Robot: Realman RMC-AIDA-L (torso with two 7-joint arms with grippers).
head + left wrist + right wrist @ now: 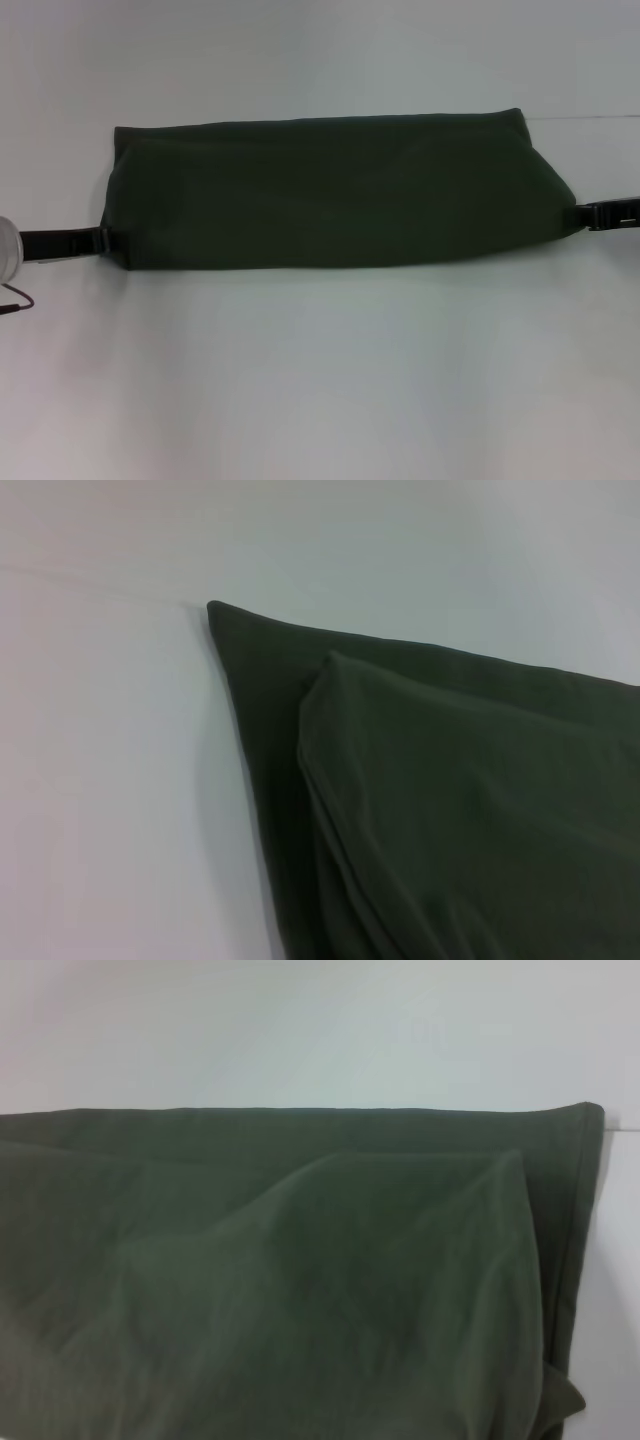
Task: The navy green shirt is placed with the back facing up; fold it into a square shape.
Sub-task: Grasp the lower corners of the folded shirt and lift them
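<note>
Left gripper (pixel 100 241): at the shirt's left end, low on the table, tip touching the cloth edge. I cannot tell whether it is pinching cloth or merely beside it.
Right gripper (pixel 590 215): at the shirt's right end, tip meeting the near corner there. Its hold is equally unclear.
Shirt (pixel 330 190): a long, low band across the middle of the table (pixel 320 380), plain side up, no lettering showing. It looks folded lengthwise at least once and is far wider than deep, so not yet square.
Step, as I judge it: the two ends likely need bringing in toward the middle.
Risk, slip: if either end is held by a thin edge only, one layer could lift and the lower layers stay behind, opening the fold.
Risk, skew: the right end tapers and the left end is squarer, so lifting both alike could lay the ends crooked.
Risk, drag: soft cloth may bunch if pulled along the table.
Head view only: both arms and the whole outline.
Left wrist view only: an upper layer set back from the pointed far corner (pixel 215 608).
Right wrist view only: a hemmed edge (pixel 590 1160) past the top layer, with a ridge of slack.
</note>
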